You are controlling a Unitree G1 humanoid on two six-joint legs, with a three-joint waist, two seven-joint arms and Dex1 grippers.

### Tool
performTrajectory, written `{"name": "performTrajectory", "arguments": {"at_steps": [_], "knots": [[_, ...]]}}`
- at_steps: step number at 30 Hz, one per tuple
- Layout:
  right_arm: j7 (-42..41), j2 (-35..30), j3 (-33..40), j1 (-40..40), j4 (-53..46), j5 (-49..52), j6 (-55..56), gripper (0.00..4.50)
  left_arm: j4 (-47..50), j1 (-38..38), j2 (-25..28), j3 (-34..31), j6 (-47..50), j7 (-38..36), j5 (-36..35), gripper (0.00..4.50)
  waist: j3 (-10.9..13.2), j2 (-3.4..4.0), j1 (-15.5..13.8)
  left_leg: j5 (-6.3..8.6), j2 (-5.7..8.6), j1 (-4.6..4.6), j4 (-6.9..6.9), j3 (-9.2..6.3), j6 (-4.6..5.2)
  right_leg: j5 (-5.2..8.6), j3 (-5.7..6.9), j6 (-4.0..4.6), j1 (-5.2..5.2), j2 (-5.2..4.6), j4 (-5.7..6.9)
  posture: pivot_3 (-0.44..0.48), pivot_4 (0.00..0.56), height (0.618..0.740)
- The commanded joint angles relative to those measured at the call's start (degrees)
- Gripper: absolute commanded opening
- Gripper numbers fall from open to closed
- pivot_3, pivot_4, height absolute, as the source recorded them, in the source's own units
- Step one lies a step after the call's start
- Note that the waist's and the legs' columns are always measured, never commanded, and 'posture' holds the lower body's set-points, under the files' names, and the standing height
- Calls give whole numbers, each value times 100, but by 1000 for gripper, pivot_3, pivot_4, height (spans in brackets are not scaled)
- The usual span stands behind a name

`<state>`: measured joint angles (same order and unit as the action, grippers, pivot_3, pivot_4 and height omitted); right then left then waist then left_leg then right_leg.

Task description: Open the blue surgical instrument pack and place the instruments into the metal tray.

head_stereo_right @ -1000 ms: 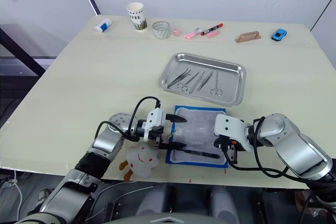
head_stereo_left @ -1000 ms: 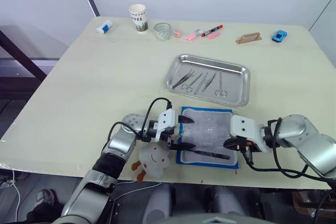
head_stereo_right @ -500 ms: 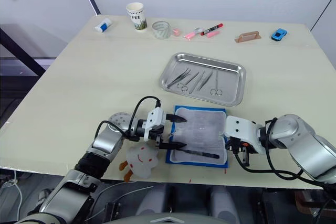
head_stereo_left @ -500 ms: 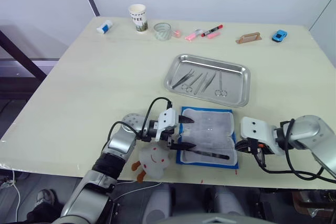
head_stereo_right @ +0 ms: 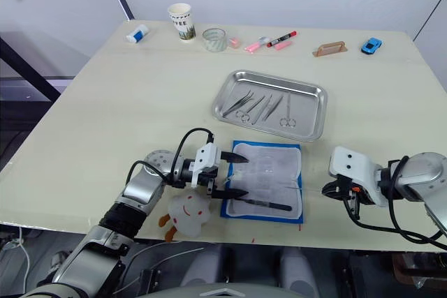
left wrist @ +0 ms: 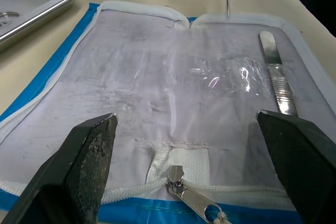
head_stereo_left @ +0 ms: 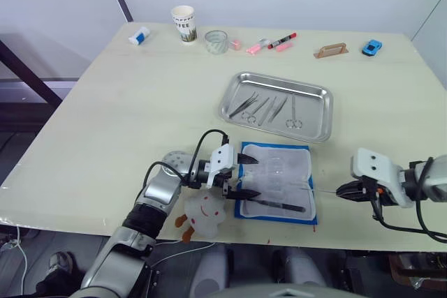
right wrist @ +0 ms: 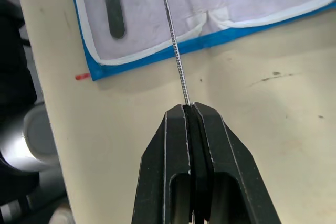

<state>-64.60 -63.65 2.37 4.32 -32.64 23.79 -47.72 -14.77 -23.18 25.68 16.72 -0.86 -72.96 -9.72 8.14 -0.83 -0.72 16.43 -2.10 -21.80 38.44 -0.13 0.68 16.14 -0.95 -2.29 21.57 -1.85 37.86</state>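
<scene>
Looking down over our arms, we see the metal tray (head_stereo_left: 276, 106) at mid-table holding several instruments (head_stereo_left: 269, 108), about five slim tools lying side by side, though which are tweezers and which ring-handled is hard to settle. Just nearer to us the blue surgical instrument pack (head_stereo_left: 276, 181) lies unzipped and flat, white lining up, with one flat tool (head_stereo_left: 276, 204) left along its near edge. Our left gripper (head_stereo_left: 241, 176) rests at the pack's left edge, fingers spread wide; its wrist view adds the zipper pull (left wrist: 191, 198) between them. Our right gripper (head_stereo_left: 340, 191) hovers to the right of the pack, and its wrist view shows the fingers pressed together on a thin needle-like probe (right wrist: 173, 45) pointing back over the pack's right edge.
</scene>
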Motion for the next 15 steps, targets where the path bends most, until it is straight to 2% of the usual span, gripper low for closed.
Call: {"name": "performTrajectory", "arguments": {"at_steps": [1,6,15], "knots": [[223,333,494,375,5,634,-410,29,-183,129,30,121,66,34,152,4500,-1,3,1,0,1,0,0,1,0,0,-2,0,0,0,1,0,150,740],[1261,1279,446,1277,193,954,-1035,29,-193,130,24,118,44,55,155,4500,0,2,2,0,0,0,-1,0,0,0,-1,0,0,1,1,0,150,740],[3759,3286,226,2950,1214,357,-2000,29,-135,175,41,111,66,119,147,4500,1,9,3,0,0,-2,-2,-1,0,-1,-1,2,4,-1,5,0,150,740]]}}
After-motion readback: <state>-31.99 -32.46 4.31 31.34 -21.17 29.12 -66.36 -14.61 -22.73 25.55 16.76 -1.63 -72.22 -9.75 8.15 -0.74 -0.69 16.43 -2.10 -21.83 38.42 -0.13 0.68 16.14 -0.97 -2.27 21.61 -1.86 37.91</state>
